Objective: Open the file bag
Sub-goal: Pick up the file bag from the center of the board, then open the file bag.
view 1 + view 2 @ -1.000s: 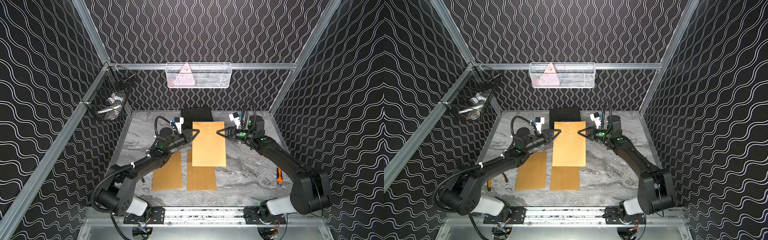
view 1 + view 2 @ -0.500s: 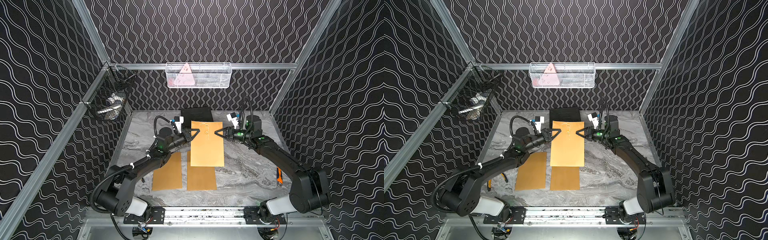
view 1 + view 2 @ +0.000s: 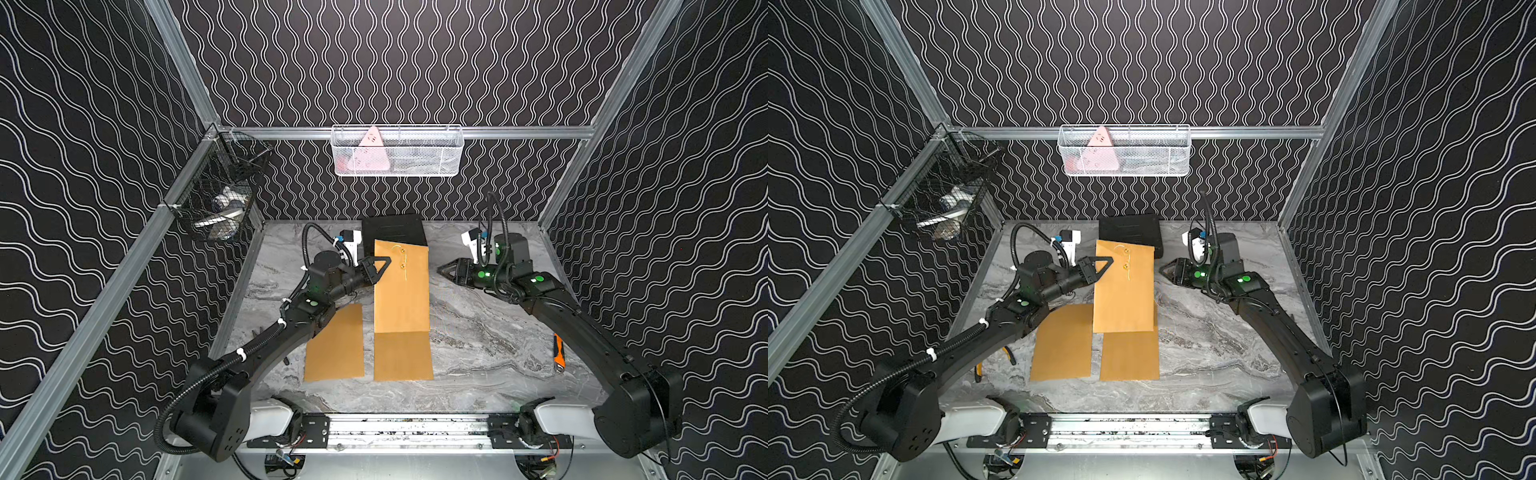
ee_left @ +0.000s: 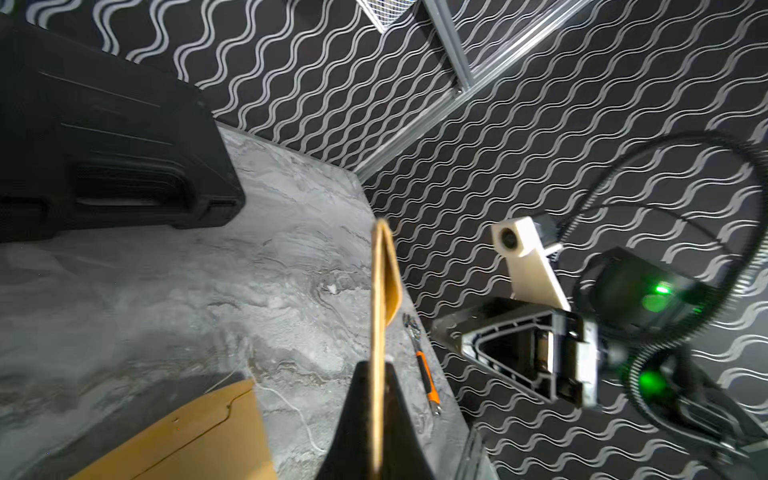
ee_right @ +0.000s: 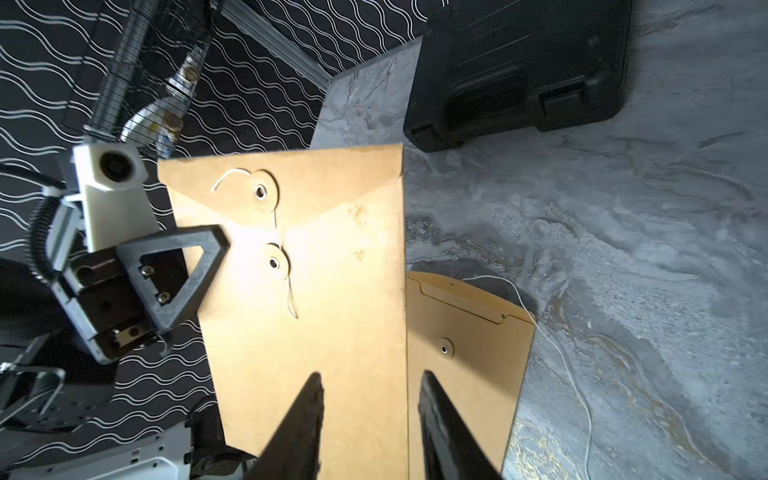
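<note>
File bag [image 3: 401,291] held up in front of the black case [image 3: 395,227]
Your left end effector [image 3: 381,266] pinches its edge; bring the spread right end effector [image 3: 441,269] to the loose string [image 5: 289,296] on the flap [image 5: 316,174] nearest the case

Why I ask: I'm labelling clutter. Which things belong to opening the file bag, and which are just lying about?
Belongs to the job: lifted file bag; left gripper, shut on its edge; right gripper, open, apart from it.
Lying about: two flat file bags; black case; orange-handled tool; white basket; black basket.
</note>
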Robot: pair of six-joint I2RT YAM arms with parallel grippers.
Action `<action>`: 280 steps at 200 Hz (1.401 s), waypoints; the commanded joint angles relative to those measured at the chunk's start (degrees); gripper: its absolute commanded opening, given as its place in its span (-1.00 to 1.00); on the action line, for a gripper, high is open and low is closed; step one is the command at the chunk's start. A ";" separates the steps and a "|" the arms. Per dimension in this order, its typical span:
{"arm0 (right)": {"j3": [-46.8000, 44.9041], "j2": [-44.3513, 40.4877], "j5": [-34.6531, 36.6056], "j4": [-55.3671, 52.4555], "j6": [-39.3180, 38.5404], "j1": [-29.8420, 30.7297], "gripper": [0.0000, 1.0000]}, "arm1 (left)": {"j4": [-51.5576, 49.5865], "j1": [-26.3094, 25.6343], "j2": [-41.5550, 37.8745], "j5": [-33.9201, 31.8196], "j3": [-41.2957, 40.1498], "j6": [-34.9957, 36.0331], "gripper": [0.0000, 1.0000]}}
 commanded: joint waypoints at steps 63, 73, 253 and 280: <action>10.90 9.15 19.06 -5.23 -0.64 14.78 -0.49 | -6.48 -2.70 -1.91 -5.90 1.23 6.39 -1.00; 11.36 9.83 19.80 -5.30 -0.56 15.53 -0.49 | -6.48 -2.74 -2.21 -6.03 1.14 6.40 -1.00; 13.57 14.32 20.92 -4.22 0.34 19.60 -0.50 | -5.01 -2.99 -2.24 -5.42 1.05 5.32 -1.00; 13.92 14.86 21.20 -4.31 0.32 19.75 -0.52 | -4.77 -2.98 -2.28 -5.25 1.14 4.99 -1.00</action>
